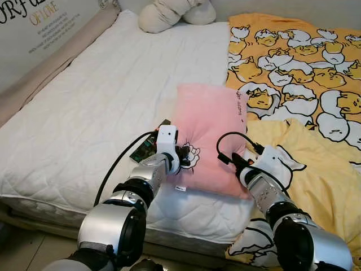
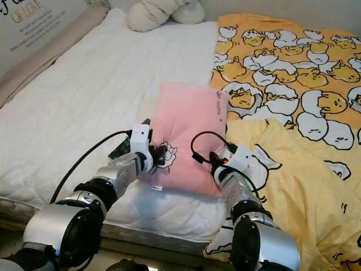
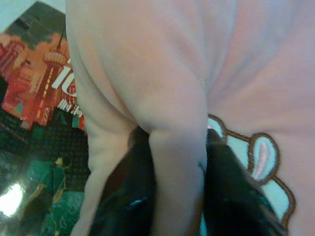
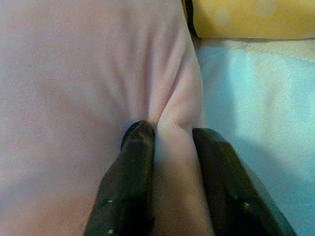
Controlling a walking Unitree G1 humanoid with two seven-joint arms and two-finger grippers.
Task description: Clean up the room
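Both silver arms are stretched forward and low over the near edge of the bed, elbows bent, wrists angled in toward each other. The left gripper [image 1: 183, 155] has its two black fingers [image 3: 128, 201] clamped on a fold of the pink pillow [image 1: 210, 132] at its near left corner, right by a little cartoon patch with a brown outline. The right gripper [image 1: 237, 162] pinches another ridge of the same fabric along the pillow's near right edge; in the right wrist view you can see the cloth bunched up tight between the fingers [image 4: 133, 177].

The pillow is a soft, plump rectangle, kind of fleecy looking, lying on the white quilted mattress [image 1: 84, 113] with its right side up against the yellow blanket [image 1: 293, 62]. That blanket is thin and rumpled, printed all over with egg-yolk cartoon characters in white shells.

Tucked under the pillow's left edge is a flat glossy thing [image 3: 34, 98] with a red and green print, maybe a book or a box; hard to say from the blurry close-up. A lumpy cream cushion [image 1: 169, 14] sits at the far end of the bed. Black cables loop off both wrists.
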